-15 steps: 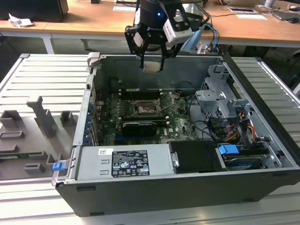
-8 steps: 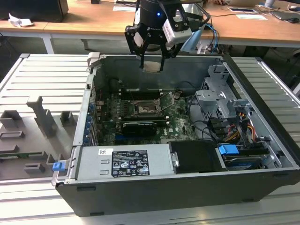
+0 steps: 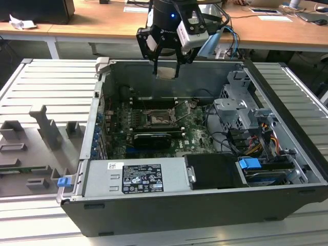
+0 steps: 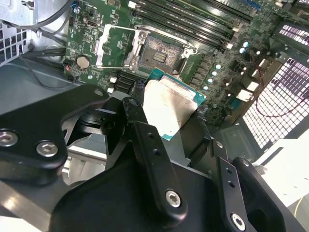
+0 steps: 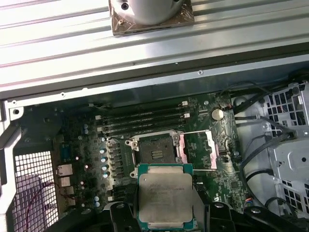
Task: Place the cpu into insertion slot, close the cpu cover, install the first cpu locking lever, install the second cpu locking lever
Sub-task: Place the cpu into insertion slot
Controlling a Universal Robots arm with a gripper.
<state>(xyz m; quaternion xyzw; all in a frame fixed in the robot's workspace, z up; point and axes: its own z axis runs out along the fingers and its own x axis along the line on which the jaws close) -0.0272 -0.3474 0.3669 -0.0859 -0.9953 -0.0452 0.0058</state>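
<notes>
Exterior view: the gripper (image 3: 166, 65) hung over the far wall of the case (image 3: 287, 134), clamped on the cpu (image 3: 166, 73), which sat flat between its fingers, well above the board (image 3: 197, 134). The slot (image 3: 156, 119) was lower down and nearer, about mid-board. The cover (image 3: 185, 109) stood flipped up on the exterior view's right of it, so the slot was open from above. The air over the board looked roomy. It was boxed in by the far wall, the power supply (image 3: 136, 177) along the near edge and the drive cage (image 3: 237, 110) on the exterior view's right. All of those sat inside the case.

Second wrist view: the fingers (image 4: 145, 137) pinched the cpu (image 4: 171, 108) by opposite edges, pale face showing. The slot (image 4: 161, 52) was apart from it, pins showing. The cover (image 4: 113, 46) lay swung open just beside the slot, and the memory slots (image 4: 193, 19) ran along its other side.

First wrist view: the cpu (image 5: 165, 195) was close to the camera. The slot (image 5: 153, 151) lay just beyond it, between the memory slots (image 5: 142, 121) and the chip, with the cover (image 5: 198, 152) raised beside the slot.
</notes>
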